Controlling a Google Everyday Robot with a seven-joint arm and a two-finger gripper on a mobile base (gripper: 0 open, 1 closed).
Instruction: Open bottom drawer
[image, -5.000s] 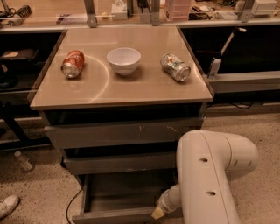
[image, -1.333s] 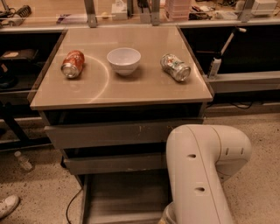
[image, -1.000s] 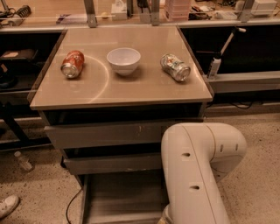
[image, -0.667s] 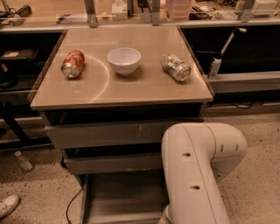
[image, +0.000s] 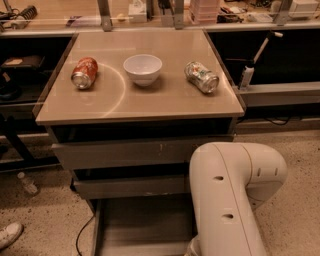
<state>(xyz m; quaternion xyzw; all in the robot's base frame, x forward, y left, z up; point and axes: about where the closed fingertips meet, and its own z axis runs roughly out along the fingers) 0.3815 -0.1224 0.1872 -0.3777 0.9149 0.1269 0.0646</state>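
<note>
Evidently the pull was nearly finished: the bottom drawer stood drawn well out below the mid-sized front, its flat grey tray exposed. The gripper probably sat at the drawer's front right corner, under the white arm; whether it was clamped or apart, I cannot tell. Next, it likely needed only to let go and withdraw.

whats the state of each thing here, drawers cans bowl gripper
bottom drawer: pulled out, flat tray interior showing
middle drawer: shut
top drawer: shut
red can: lying on its side
silver can: lying on its side
white bowl: upright
gripper: hidden below the arm, at the bottom drawer's right
</note>
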